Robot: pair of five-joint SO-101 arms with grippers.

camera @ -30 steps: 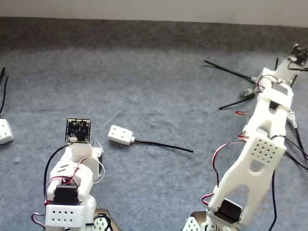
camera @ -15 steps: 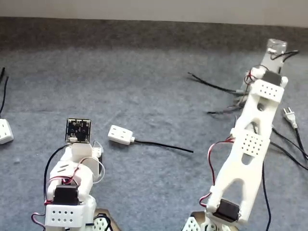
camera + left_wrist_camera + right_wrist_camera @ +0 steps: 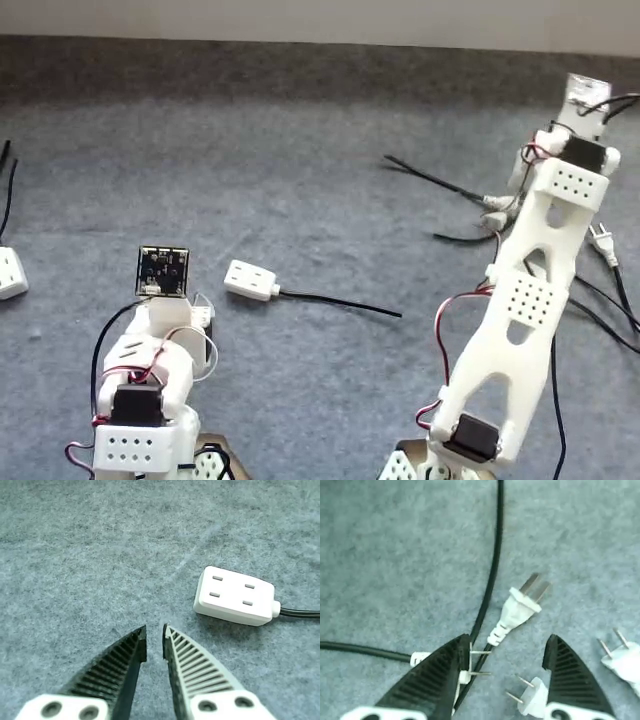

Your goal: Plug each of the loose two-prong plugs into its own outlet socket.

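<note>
A white outlet socket point(image 3: 250, 280) on a black cord lies just beyond my left gripper point(image 3: 154, 630), which hovers over the grey mat, slightly open with nothing in it. In the left wrist view this socket point(image 3: 235, 596) lies face up, off to one side of the fingertips. A second socket point(image 3: 9, 272) sits at the mat's left edge. My right gripper point(image 3: 507, 646) hangs open over a cluster of white two-prong plugs. One plug point(image 3: 519, 609) lies just ahead of the gap, another plug point(image 3: 532, 693) between the fingers, and a third plug point(image 3: 621, 661) beside them. A further plug's prongs touch one finger point(image 3: 451, 672).
Black cords point(image 3: 430, 176) fan out leftward from the right arm point(image 3: 545, 260) at the far right. One loose plug point(image 3: 600, 238) lies at the right edge. A black cord point(image 3: 492, 565) crosses the right wrist view. A white socket and its black cord lie on the mat between the two arms.
The right arm has swung from the far right edge slightly left, uncovering the plug at the right edge. The black cords shifted left with it. The left arm stayed still.
</note>
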